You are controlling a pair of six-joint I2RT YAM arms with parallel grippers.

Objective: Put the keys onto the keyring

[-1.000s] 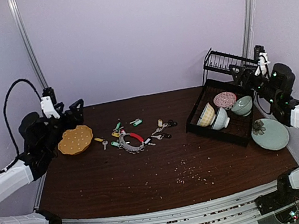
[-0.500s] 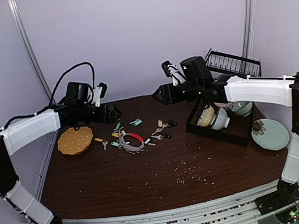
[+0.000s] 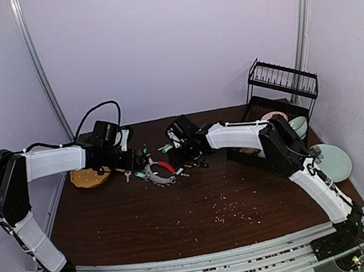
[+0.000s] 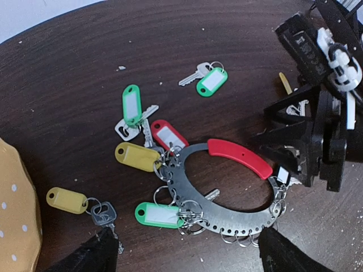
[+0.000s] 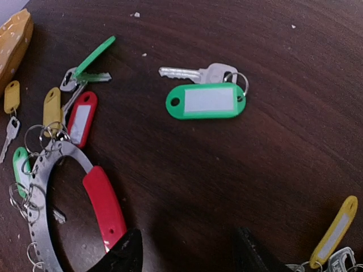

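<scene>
1. Left gripper (image 4: 187,256): fingers (image 4: 93,255) are spread wide with nothing clamped. The tips flank the near edge of the keyring (image 4: 241,160); can't tell if they touch it.
2. Right gripper (image 5: 190,252): fingers (image 5: 129,252) are also apart, with only bare table (image 5: 272,170) between them. One tip sits just beside the end of the keyring's red arc; can't tell if it touches.
3. The keyring lies flat on the table between the two grippers in the top view. It's a grey perforated oval band closed by a red arc, with small split rings hanging off the holes.
4. Keys at the band:
   - The near green-tagged key (image 4: 159,215) sits against the band among the small rings.
   - The yellow tag (image 4: 136,156) is at the band's edge; can't tell if it's threaded.
   - The red tag (image 4: 168,135) and the upright green tag (image 4: 131,105) cluster just beside it, with silver keys under them.
5. Loose keys:
   - The far green-tagged key (image 4: 211,81) lies apart, beyond the ring.
   - The small yellow-tagged key (image 4: 67,200) lies apart, near the yellow dotted dish (image 4: 14,226).
6. Further out, a dish rack (image 3: 277,78) holding bowls is on the right, with a plate (image 3: 333,163) beside it. Crumbs (image 3: 229,208) are scattered on the near part of the table.
</scene>
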